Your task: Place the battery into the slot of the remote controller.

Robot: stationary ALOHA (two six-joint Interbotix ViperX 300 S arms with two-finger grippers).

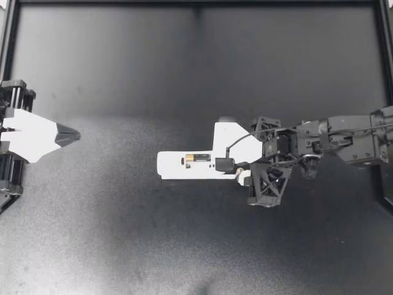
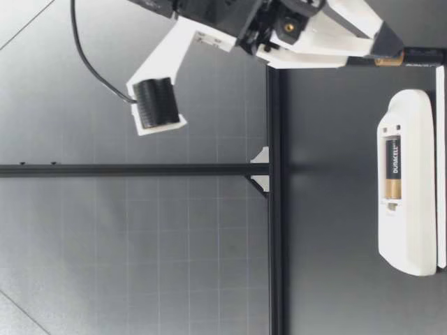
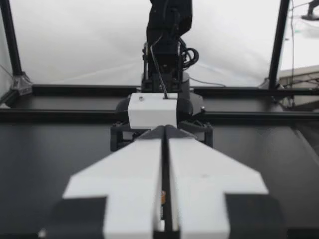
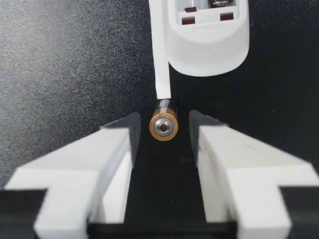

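battery (image 4: pixel 164 127) between my right pincer's (image 1: pixel 243 174) parted fingers — untouched, beside remote (image 1: pixel 172 166)

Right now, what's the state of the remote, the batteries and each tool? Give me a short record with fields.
remote: on the table, slot facing up
slot battery: seated in the slot
loose battery: off the remote's end, seen end-on between the right tool's fingers, touching neither
right tool: open, around the loose battery
left tool: shut, far from the remote
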